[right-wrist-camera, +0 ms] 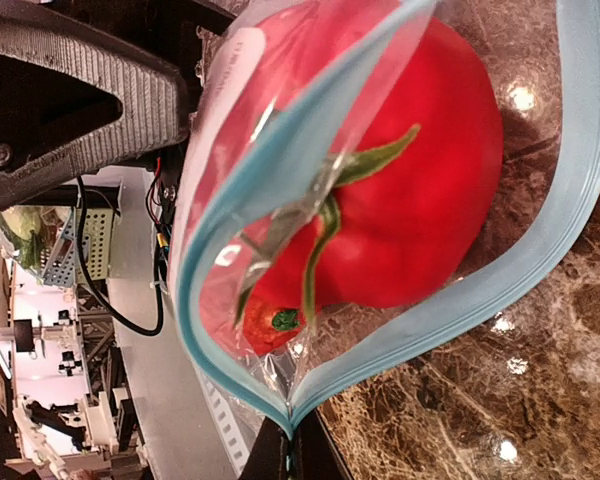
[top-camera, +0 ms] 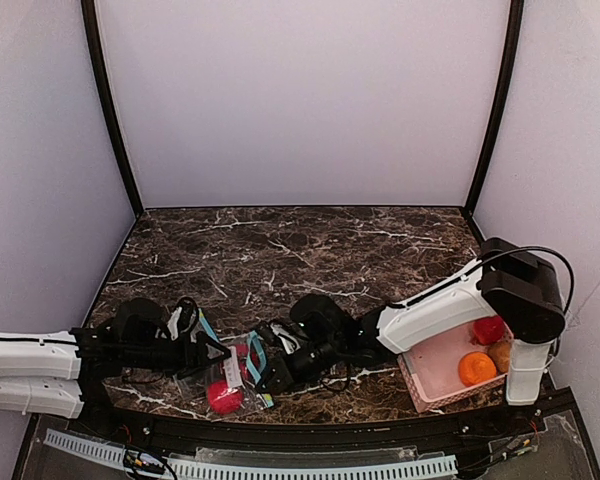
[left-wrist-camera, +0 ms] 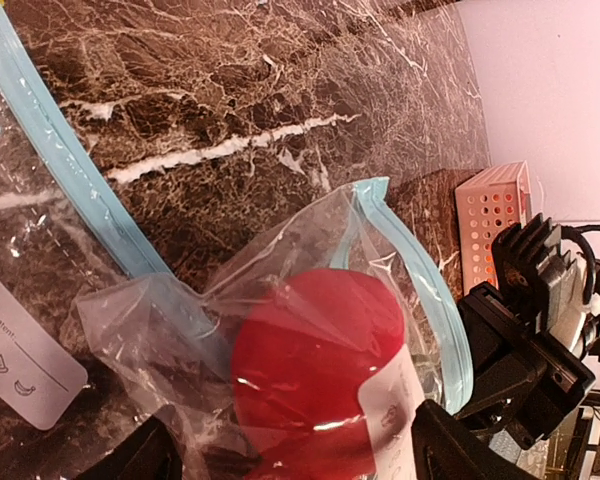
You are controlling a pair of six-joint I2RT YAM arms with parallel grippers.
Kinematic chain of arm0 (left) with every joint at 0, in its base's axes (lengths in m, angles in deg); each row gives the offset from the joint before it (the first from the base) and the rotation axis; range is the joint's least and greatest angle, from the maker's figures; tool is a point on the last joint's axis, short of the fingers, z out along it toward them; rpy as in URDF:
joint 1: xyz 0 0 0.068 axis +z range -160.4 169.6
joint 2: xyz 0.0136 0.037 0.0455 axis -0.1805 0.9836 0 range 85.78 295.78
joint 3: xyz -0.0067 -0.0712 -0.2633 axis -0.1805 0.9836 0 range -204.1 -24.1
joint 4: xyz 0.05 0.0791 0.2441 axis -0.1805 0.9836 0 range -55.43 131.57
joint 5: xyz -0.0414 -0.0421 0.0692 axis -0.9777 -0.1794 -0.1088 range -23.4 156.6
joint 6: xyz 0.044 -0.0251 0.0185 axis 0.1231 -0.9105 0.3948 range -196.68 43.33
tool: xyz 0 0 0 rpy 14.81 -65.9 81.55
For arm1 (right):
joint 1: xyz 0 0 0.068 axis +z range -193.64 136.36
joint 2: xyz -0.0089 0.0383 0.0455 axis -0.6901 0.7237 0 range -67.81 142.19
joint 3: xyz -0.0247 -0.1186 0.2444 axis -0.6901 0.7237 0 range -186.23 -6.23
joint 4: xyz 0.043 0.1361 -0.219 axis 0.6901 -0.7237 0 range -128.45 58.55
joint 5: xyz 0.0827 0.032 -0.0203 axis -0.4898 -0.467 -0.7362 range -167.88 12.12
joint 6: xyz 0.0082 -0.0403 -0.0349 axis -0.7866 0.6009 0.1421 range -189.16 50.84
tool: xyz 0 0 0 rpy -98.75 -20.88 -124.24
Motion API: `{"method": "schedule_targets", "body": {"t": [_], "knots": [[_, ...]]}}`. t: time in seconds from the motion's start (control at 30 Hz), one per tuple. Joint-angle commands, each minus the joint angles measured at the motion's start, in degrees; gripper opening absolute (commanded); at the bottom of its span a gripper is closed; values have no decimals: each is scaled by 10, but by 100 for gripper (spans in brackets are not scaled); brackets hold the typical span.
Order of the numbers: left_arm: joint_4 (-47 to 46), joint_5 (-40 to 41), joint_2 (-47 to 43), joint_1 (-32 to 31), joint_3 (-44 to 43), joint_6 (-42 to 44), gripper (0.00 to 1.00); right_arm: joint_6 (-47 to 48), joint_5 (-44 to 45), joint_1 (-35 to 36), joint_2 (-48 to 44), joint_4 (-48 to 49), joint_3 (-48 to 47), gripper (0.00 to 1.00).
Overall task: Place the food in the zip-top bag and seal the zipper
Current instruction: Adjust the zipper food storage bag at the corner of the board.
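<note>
Clear bag (top-camera: 218, 375) lies front, left of centre, blue zipper (right-wrist-camera: 583, 120) unsealed, mouth gaping, glossy red tomato (right-wrist-camera: 420, 190) with green stem inside; another red fruit (top-camera: 488, 329) and orange fruit (top-camera: 476, 368) sit in pink basket (top-camera: 412, 380) at right.

Just ahead of the left claw (left-wrist-camera: 300, 465) lies a clear, thin, crinkled plastic zip-top bag (left-wrist-camera: 160, 320), shiny at its creases, with a smooth pale-blue zipper strip (left-wrist-camera: 75, 180) and a matt white label (left-wrist-camera: 25, 360). Inside it, the round red toy tomato (left-wrist-camera: 315, 360) is glossy and smooth. Beneath the claw, the dark brown white-veined marble-look tabletop (left-wrist-camera: 280, 80) is polished.
</note>
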Motion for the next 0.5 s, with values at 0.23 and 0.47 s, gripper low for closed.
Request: {"method": "schedule_targets", "body": {"t": [0.23, 0.47], "knots": [[190, 62, -73, 6, -147, 175, 93, 252, 121, 2, -155, -387, -133, 0], [129, -19, -17, 5, -215, 225, 95, 349, 146, 12, -179, -502, -183, 0]]}}
